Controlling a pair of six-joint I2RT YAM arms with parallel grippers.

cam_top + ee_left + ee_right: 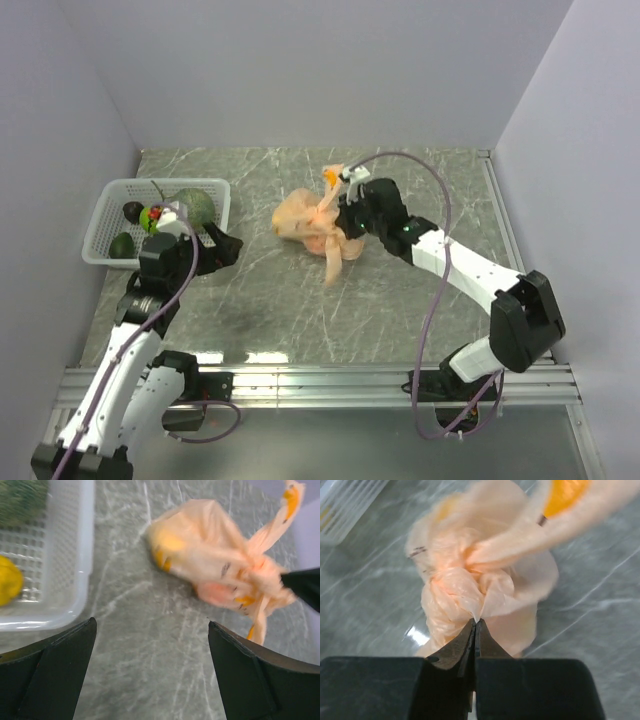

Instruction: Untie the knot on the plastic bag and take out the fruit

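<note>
My right claw (475, 625) is pinched shut on the knot (462, 587) of the plastic bag (300, 218). My left claw (151, 625) hangs wide open over the table (145, 690), beside the basket (85, 555).

Arms (470, 270) are white; left hand (151, 622) and right hand (475, 622) black; cables (400, 153) lilac.

A robotics lab test cell, by the look: plain pale walls (300, 70) box in a grey marbled desk (400, 180), and along the desk's edge two cabled arms (470, 270) bolt to an aluminium rail (330, 385).
</note>
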